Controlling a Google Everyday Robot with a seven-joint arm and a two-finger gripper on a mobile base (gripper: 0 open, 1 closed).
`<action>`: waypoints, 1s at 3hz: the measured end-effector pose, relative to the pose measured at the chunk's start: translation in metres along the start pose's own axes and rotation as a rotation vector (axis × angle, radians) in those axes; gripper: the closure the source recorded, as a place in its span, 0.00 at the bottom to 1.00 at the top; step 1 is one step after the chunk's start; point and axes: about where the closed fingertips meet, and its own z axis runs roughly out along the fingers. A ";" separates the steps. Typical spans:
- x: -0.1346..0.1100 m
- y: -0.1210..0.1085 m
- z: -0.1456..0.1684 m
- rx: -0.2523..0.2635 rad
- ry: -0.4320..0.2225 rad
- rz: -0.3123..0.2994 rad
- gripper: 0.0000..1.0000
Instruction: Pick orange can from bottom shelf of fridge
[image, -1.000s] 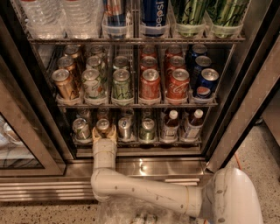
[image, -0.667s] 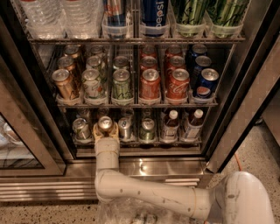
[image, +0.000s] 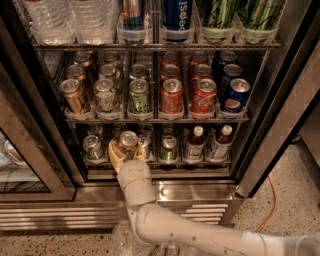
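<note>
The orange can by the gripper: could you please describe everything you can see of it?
The small copper-orange metal can has a round silver lid and is upright at the front of the dark wire bottom shelf of the steel fridge. The gripper holds it, pale fingers pressed on its sides, hiding its lower body.

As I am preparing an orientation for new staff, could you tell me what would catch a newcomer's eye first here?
The white robot arm rises from the bottom edge, its gripper closed on a small copper-orange metallic can at the front of the dark wire bottom shelf. Above, bright red cola cans line the middle rack.
</note>
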 end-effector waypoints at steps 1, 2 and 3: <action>-0.029 -0.002 -0.054 -0.144 0.025 0.112 1.00; -0.046 0.003 -0.088 -0.248 0.024 0.146 1.00; -0.046 0.018 -0.097 -0.322 0.036 0.147 1.00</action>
